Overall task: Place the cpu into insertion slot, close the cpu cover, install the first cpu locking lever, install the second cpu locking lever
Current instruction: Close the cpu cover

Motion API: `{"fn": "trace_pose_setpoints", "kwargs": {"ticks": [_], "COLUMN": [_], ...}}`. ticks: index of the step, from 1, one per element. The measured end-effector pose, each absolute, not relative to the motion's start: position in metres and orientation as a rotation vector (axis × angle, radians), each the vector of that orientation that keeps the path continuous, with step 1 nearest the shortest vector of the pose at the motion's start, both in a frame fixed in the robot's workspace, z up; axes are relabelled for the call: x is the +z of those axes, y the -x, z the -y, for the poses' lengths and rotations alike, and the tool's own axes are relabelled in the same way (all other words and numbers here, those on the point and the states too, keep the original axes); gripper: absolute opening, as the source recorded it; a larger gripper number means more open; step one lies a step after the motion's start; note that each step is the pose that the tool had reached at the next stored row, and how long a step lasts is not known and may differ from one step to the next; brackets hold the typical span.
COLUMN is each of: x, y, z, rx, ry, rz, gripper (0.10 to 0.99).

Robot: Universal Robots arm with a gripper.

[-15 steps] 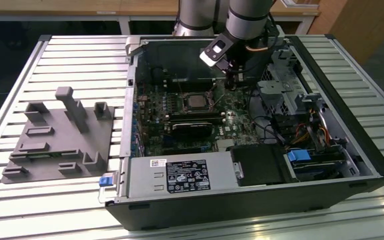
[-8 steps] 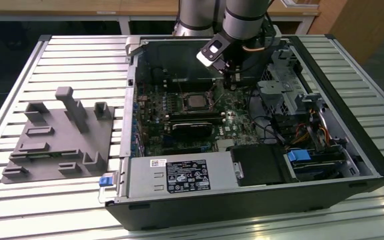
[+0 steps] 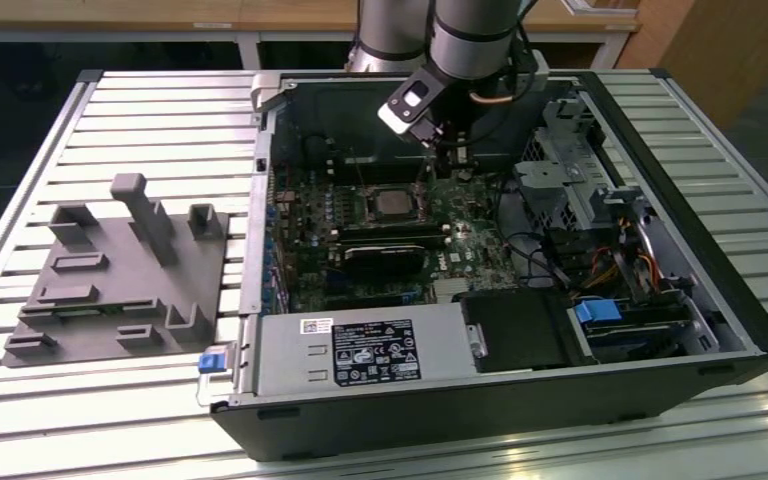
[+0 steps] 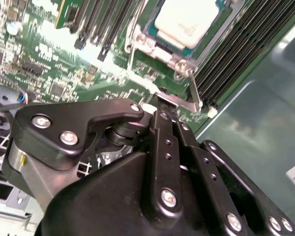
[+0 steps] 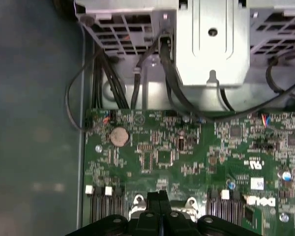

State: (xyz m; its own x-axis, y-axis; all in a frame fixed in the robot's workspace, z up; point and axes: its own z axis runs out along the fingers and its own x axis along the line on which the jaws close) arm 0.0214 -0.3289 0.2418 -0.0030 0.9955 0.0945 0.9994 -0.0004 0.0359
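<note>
Working inward from the near wall of the case, we are looking past the power supply to the board. A grey fixture is lying on the table, well apart at the exterior view's left.

Farther in, the cpu is sitting in the slot and the cover is lying flat around it, so we are judging a lever step to be the one in hand.

The gripper is hanging just beyond the socket, toward the exterior view's right. Its fingers are pressed together, and the tips are touching the bent end of a lever. We cannot tell whether the wire is pinched or merely pushed.

To do this well, we are wanting the tips seated on that bent end. They should be following the lever's arc down and sideways under its catch, never straight down. A slip would be landing on the board or the memory slots just beside.
</note>
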Motion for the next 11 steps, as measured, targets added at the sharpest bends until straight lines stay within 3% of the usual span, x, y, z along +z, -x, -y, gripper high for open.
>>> {"fn": "trace_pose_setpoints", "kwargs": {"ticks": [11], "x": [0.237], "y": [0.005], "z": [0.329], "rx": [-0.143], "ry": [2.188], "rz": [2.192], "gripper": [0.106]}}
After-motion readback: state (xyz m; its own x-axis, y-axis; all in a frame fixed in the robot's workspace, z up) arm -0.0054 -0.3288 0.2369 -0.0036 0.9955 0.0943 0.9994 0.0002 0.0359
